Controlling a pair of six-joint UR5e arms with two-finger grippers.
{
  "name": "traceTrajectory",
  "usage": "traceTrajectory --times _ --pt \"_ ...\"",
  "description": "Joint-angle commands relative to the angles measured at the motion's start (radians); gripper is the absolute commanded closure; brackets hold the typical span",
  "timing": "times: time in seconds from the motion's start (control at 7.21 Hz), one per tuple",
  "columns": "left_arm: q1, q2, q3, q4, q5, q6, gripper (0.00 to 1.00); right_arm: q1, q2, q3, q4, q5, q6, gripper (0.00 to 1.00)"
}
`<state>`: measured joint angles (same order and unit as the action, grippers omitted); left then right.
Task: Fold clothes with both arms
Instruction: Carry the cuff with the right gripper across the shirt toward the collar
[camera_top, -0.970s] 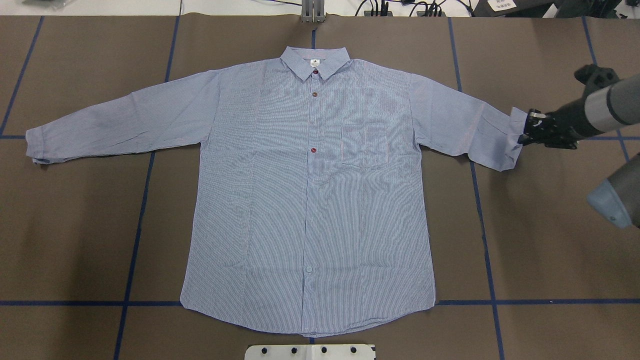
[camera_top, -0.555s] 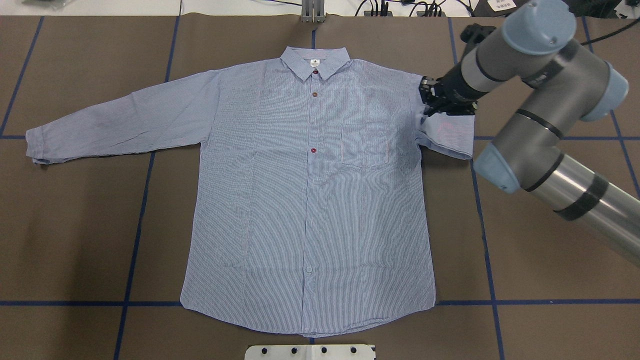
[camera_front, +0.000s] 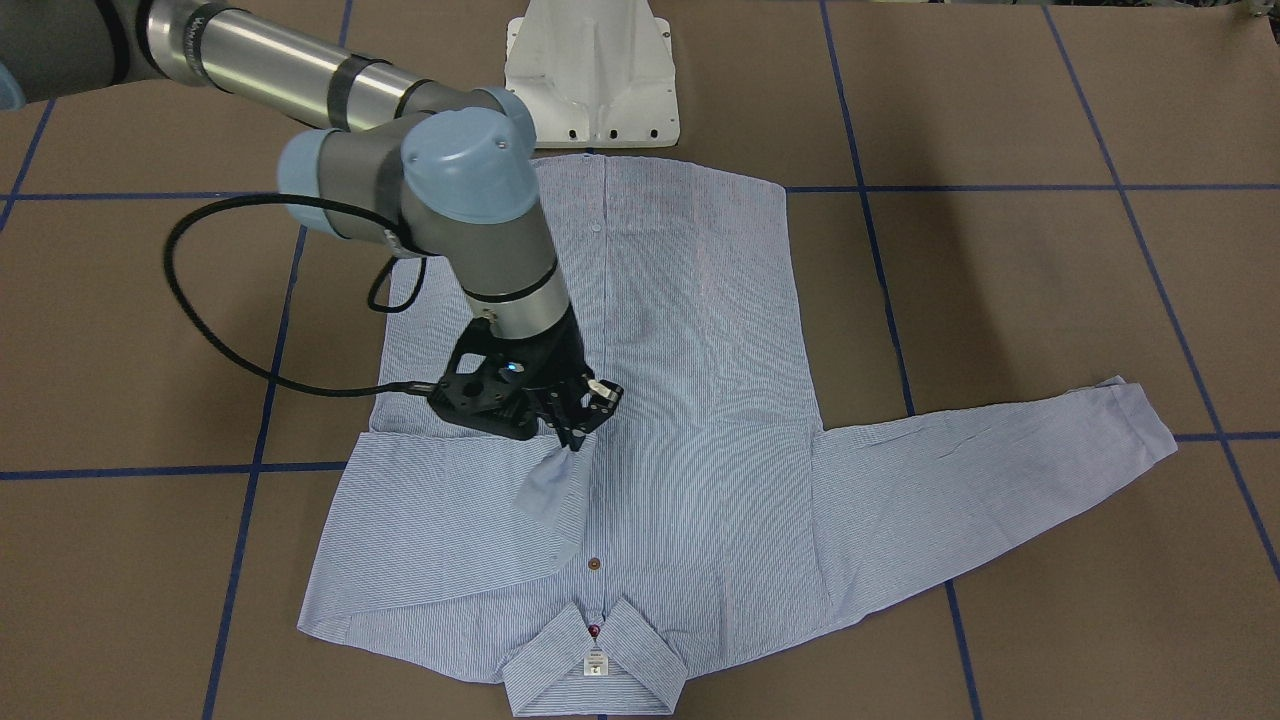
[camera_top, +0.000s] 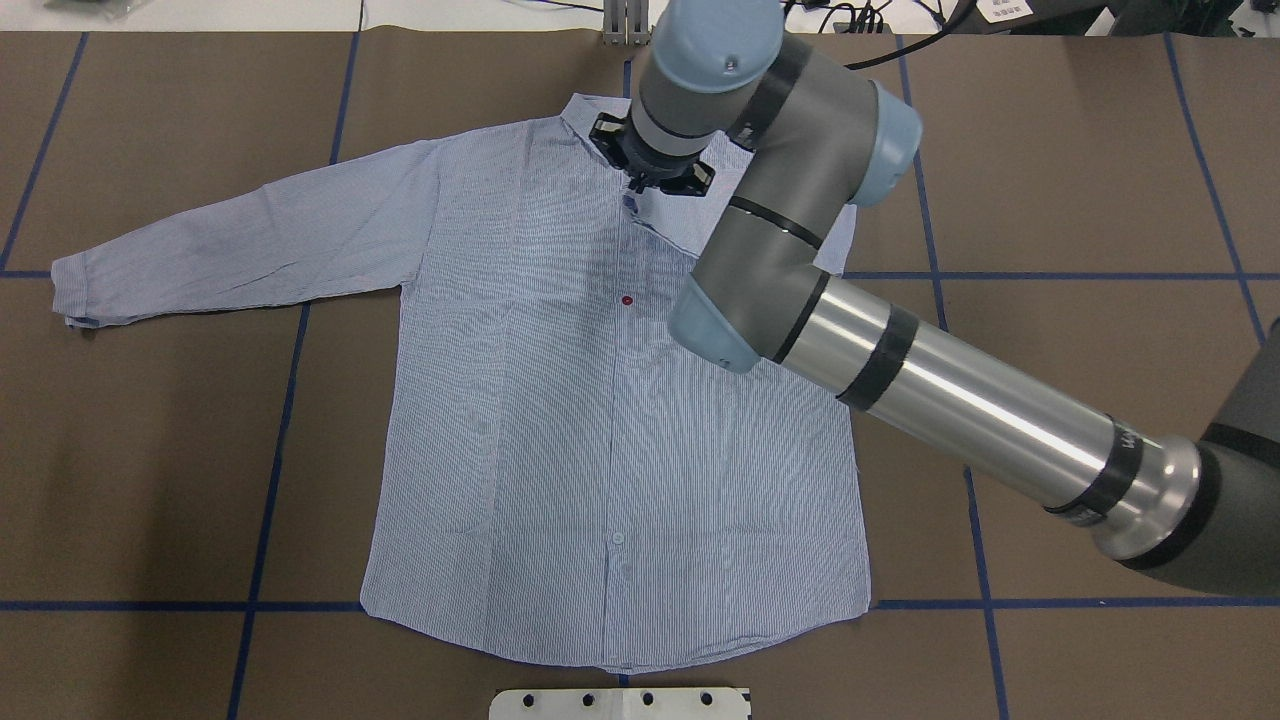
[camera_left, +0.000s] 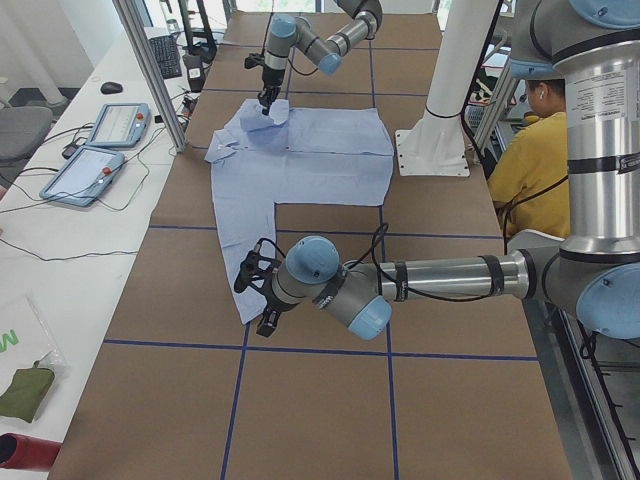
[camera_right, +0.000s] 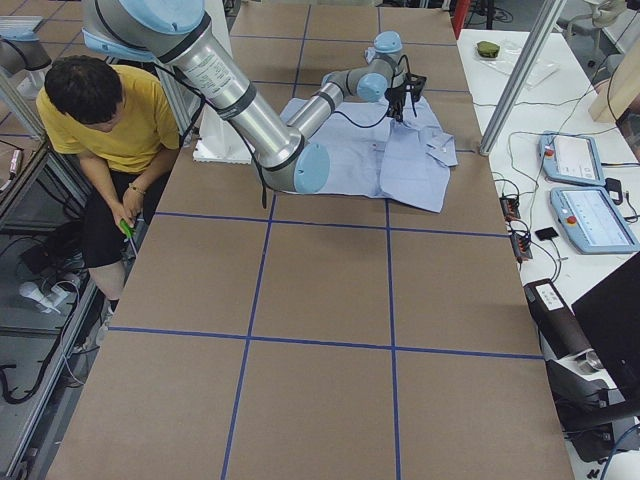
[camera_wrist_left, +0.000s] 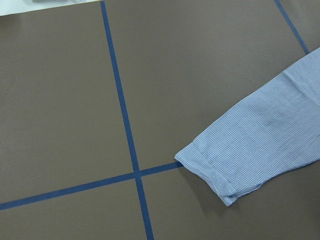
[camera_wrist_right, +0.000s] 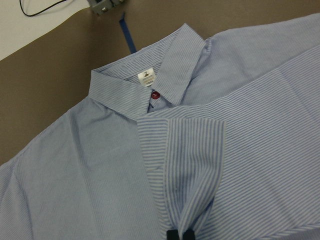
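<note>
Dragging the cuff (camera_wrist_right: 181, 150) inward: a second ago the right gripper (camera_front: 577, 435) held it out past the shirt's (camera_top: 560, 420) side. Now it's over the buttons (camera_top: 627, 299) below the collar (camera_wrist_right: 150, 85), jaws clenched on it. Shirt lies flat on the table (camera_top: 150, 450). Sleeve fold nearly landed. The left gripper (camera_left: 256, 290) sits near the other cuff (camera_wrist_left: 210, 172); its jaws are wide open.

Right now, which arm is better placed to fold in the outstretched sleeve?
Left. The left fingers hang beside the outstretched sleeve's cuff, which the left wrist camera frames. The right fingers are busy, shut on the other cuff over the shirt front.
</note>
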<state>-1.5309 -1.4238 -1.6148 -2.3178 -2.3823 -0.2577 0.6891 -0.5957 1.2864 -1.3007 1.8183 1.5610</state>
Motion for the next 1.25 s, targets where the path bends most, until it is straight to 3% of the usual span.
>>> traceTrajectory --times 0.0,0.28,0.42,0.55,0.83,1.11 --pt "0.0 0.0 -0.001 0.0 0.0 0.0 0.01 -0.055 0.083 -0.128 0.107 -0.059 0.065 1.0" --pt "0.002 0.0 -0.001 0.0 0.0 0.0 0.01 -0.08 0.112 -0.163 0.11 -0.069 0.067 1.0" --pt "0.0 0.0 -0.001 0.0 0.0 0.0 0.01 -0.085 0.115 -0.168 0.11 -0.079 0.068 0.84" --pt "0.002 -0.001 0.001 0.0 0.0 -0.002 0.01 -0.086 0.125 -0.179 0.11 -0.089 0.08 0.01" --pt "0.005 -0.001 0.001 -0.002 0.0 -0.002 0.01 -0.105 0.175 -0.234 0.11 -0.12 0.137 0.0" --pt "0.064 -0.051 0.003 -0.012 0.006 -0.122 0.01 -0.089 0.177 -0.226 0.109 -0.117 0.148 0.0"
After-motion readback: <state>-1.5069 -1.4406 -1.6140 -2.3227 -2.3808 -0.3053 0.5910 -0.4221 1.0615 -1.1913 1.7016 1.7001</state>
